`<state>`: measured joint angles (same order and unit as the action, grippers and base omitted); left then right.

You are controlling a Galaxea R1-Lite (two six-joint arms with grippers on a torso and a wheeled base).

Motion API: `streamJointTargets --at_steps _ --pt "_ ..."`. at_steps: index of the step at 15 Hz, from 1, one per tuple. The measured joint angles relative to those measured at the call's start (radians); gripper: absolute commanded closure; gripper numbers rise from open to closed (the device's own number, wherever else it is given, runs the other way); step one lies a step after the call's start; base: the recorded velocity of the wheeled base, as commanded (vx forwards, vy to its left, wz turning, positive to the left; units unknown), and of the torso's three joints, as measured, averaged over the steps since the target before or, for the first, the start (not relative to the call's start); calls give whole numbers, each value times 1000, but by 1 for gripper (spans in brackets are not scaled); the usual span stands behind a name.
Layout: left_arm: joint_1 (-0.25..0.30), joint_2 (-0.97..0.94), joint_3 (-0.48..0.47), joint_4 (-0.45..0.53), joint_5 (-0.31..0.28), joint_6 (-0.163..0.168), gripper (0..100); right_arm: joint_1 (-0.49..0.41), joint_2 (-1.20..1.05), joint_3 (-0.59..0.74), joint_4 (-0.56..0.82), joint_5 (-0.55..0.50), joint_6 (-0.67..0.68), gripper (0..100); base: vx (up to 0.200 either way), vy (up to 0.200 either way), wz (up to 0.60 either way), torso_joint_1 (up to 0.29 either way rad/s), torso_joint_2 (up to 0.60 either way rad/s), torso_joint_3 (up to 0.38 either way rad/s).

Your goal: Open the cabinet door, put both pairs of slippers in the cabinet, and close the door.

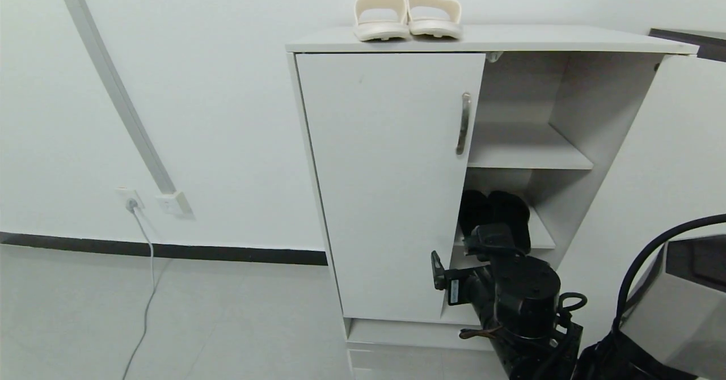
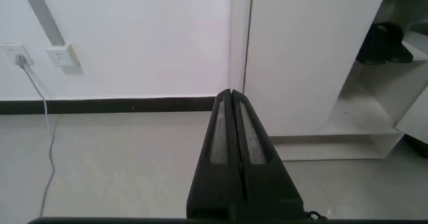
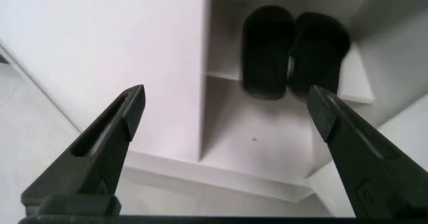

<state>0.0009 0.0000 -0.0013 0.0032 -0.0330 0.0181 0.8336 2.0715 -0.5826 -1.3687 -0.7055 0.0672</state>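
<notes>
Right claw (image 3: 224,114) is spread wide with nothing in it, set low at the open side of the cabinet (image 1: 510,38). Black slippers (image 3: 294,50) are seen straight ahead of it and slightly above, side by side on the lower shelf (image 1: 541,235), apart from its fingertips. Cream slippers (image 1: 407,17) sit on the cabinet top, well above this claw and over the closed left door (image 1: 385,187). Left claw (image 2: 231,97) is pressed fully closed, nothing held, pointed at the floor near that door's bottom corner.

Handling, as judged: the cream pair is taken to be light moulded foam, a bit springy, matte so not slippery, not fragile. Hold is best taken on a strap arch, or by pinching the two touching inner walls together so both are lifted at once (that one claw manages two is a guess). The pair lies near the top's front edge, so it is reachable from the front.

Room: the upper shelf (image 1: 527,153) offers space above the claw. The gap is bounded by the closed door's free edge with its handle (image 1: 464,123) on one side and the open right door (image 1: 652,198) on the other. Both are to be minded when the claw is raised.
</notes>
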Motion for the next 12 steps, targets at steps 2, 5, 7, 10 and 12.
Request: streamJointTargets --at_steps 2,5,7,10,12 --pt "0 0 0 0 0 -1 100 1 0 19 -54 23 -23 0 0 0 0 0 0 0" --pt "2 0 0 -1 0 -1 100 -1 0 63 -105 74 -65 0 0 0 0 0 0 0" --pt "1 0 0 0 0 -1 100 0 -6 85 -102 115 -62 0 0 0 0 0 0 0" --pt "0 0 0 0 0 -1 100 -3 -8 93 -124 119 -62 0 0 0 0 0 0 0" --pt "0 0 0 0 0 -1 100 -3 -6 95 -144 116 -66 0 0 0 0 0 0 0"
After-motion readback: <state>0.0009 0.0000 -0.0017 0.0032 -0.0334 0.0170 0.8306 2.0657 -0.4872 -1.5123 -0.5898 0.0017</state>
